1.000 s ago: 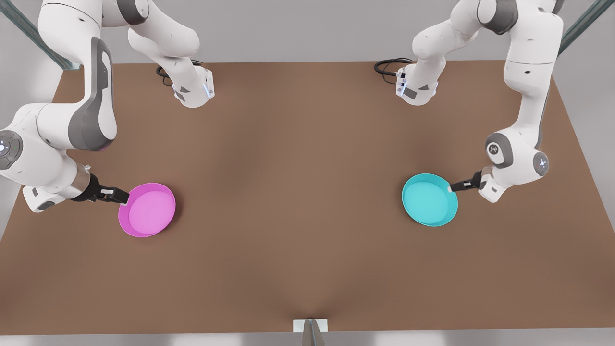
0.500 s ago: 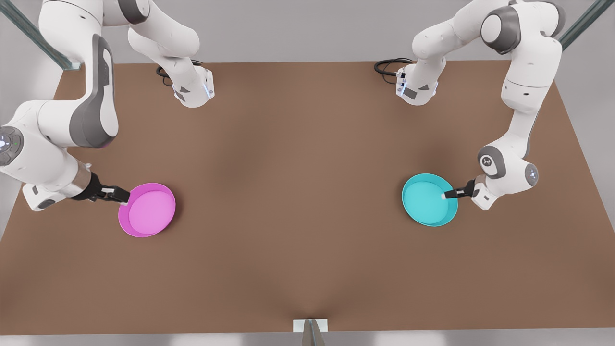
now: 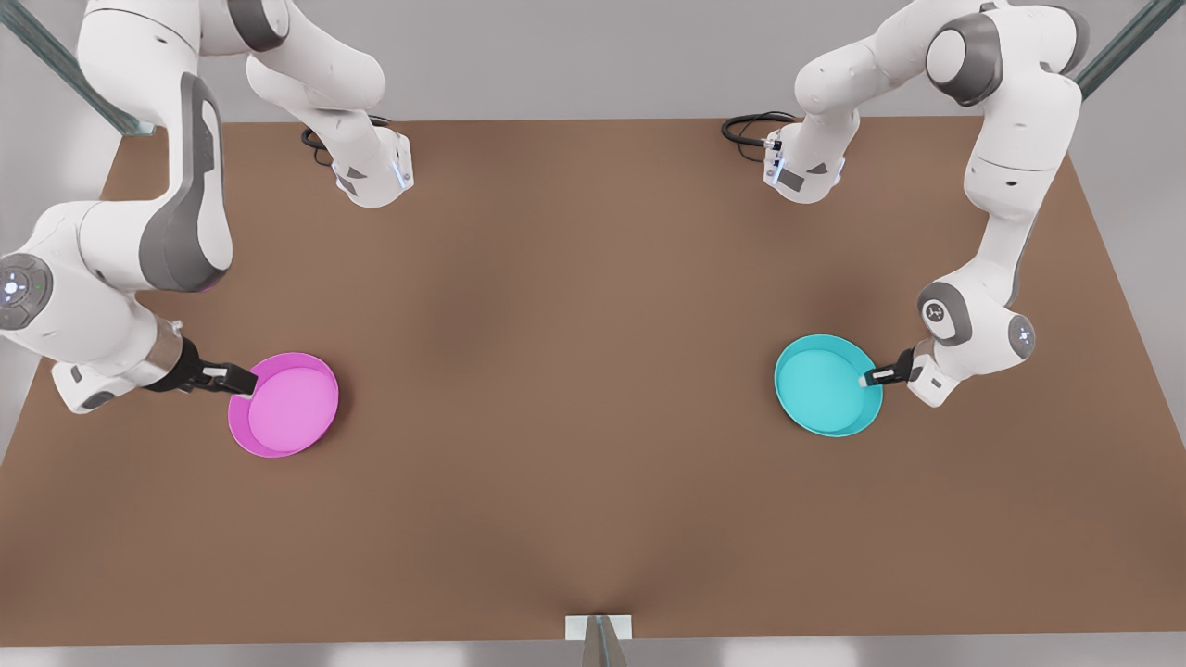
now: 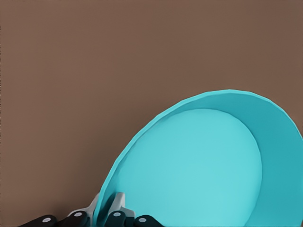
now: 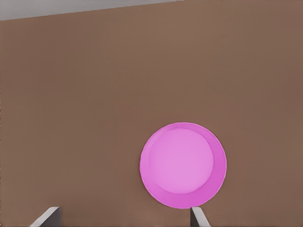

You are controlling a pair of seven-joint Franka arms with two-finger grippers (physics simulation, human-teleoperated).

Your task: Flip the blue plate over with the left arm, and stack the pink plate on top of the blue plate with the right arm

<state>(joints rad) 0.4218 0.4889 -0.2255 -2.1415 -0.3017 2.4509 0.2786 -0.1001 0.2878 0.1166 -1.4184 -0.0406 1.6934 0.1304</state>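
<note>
Blue plate and pink plate lie well apart, both rim-up

Brown table — black cable at far edge.

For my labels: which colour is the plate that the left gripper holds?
Turquoise: the blue plate, best in the left wrist view.

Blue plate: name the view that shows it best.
The front view: the whole blue plate lies open side up on the table, with the left pincer at its rim. The left wrist view shows it close but cropped, its rim between the fingers.
</note>
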